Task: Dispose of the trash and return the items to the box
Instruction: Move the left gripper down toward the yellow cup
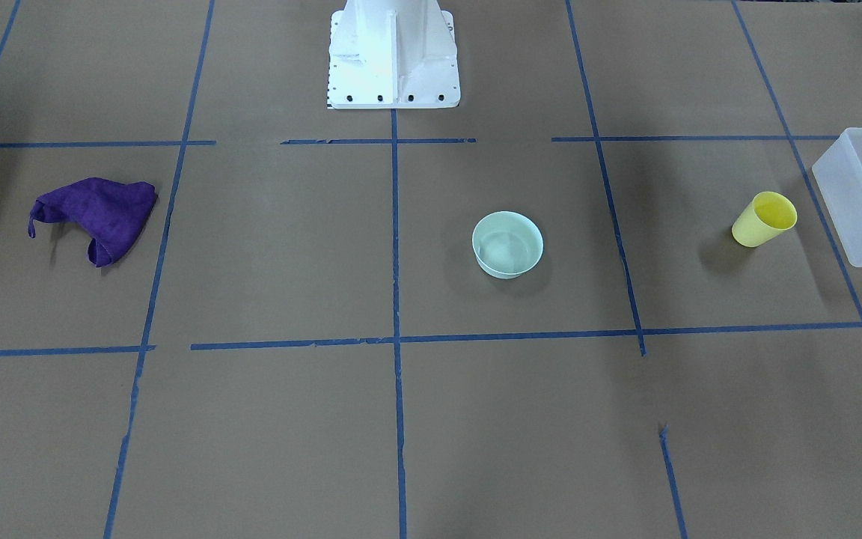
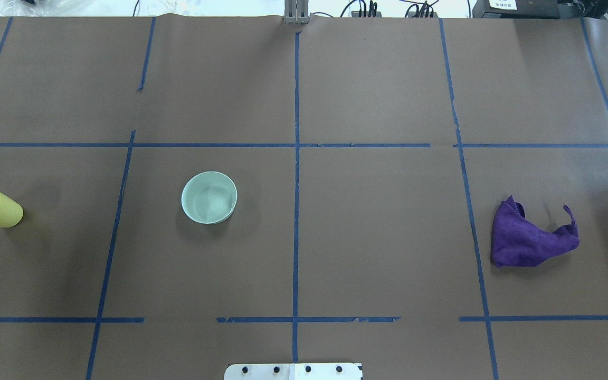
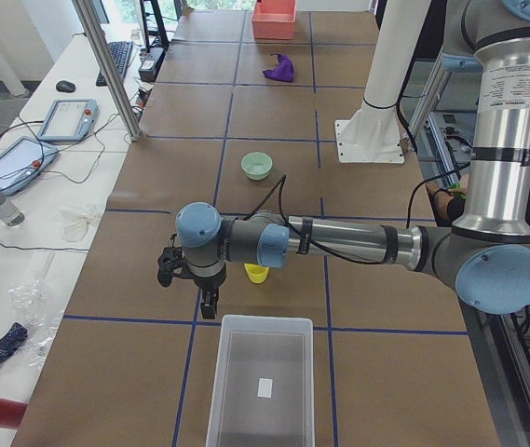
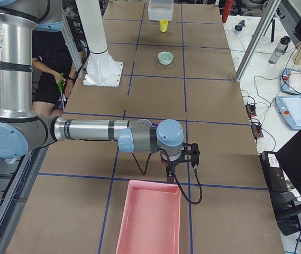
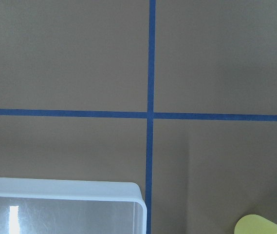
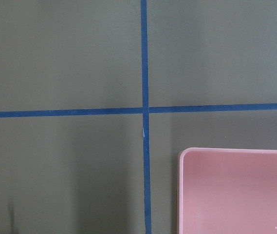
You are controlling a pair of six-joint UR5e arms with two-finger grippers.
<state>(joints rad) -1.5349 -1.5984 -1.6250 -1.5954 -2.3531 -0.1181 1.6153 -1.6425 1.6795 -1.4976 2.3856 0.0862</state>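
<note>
Your left pincer point(image 3: 209, 311) hangs above the table just off the short end wall of the box point(image 3: 257, 319). The yellow cup point(image 3: 256, 273) is the thing closest to it. Seen from the table's end, the cup sits beside the pincer on the side toward the robot's base and a little further from the box, partly hidden behind the wrist. As far as the views tell, it stands on its narrow base with its mouth up, so its long axis is vertical. It is near the box but not touching it. The left wrist camera catches only a sliver of the cup's rim in one lower corner and a box corner in the other, with a strip of blue tape point(image 5: 150, 170) between them. No fingers show there, so you cannot tell whether that pincer is spread or closed. The same goes for the right pincer point(image 4: 170, 173), which hovers by the pink tray point(image 4: 149, 217) at the far end of the table. It is well apart from the cup, beyond the bowl point(image 1: 507, 244) and close to the purple cloth point(image 1: 98, 217). I'd judge the cup belongs to your left arm. That means a short sideways shift toward the base, a straight drop over the mouth, then a brief carry across the end wall. Mind the smooth taper, which may slide upward out of a squeeze.
</note>
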